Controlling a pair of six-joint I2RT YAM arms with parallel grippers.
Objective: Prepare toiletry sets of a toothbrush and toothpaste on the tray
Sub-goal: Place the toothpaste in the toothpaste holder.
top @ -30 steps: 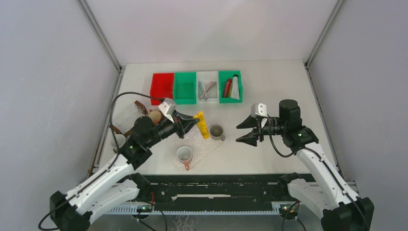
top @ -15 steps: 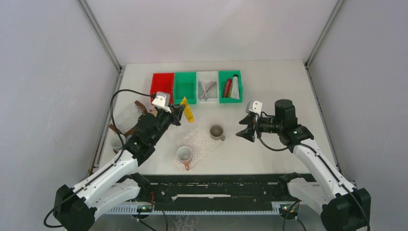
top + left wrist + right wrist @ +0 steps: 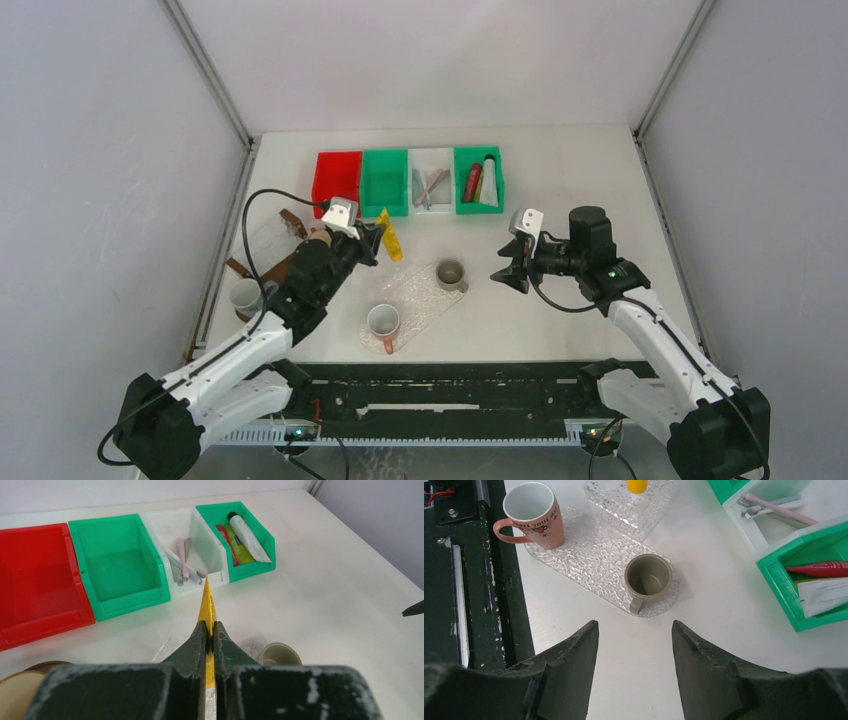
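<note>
Fingers of the left gripper point(image 3: 209, 626) pinch the yellow tube point(image 3: 206, 602) by its thin end; it may slip before the tray point(image 3: 594, 555) at centre. Right gripper point(image 3: 634, 630) stands wide, empty.

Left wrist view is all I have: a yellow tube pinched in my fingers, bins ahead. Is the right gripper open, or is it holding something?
Observer: The right gripper is open and empty, pointed at the table just short of the grey cup.
Operator: Is any other cup on the tray?
Observer: Yes, a pink mug stands empty at the near end of the clear tray.
</note>
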